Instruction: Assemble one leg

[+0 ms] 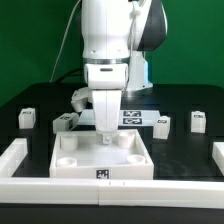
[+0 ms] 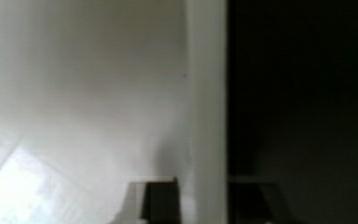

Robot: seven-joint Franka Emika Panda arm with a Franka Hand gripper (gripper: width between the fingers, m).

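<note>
My gripper point(image 1: 105, 136) is down on the far wall of the large white tray-like piece point(image 1: 70, 160). In the wrist view that wall point(image 2: 202, 100) runs between my two dark fingers point(image 2: 158, 203), which close against it. Several legs lie apart from the gripper on the black table: small white tagged posts at the exterior view's left point(image 1: 27, 117) point(image 1: 65, 122) and right point(image 1: 163, 122) point(image 1: 198, 121). None of them is held.
The marker board point(image 1: 138, 115) lies behind the tray-like piece. A white border rail point(image 1: 20, 155) runs along the left, front and right of the table. The robot's base stands behind.
</note>
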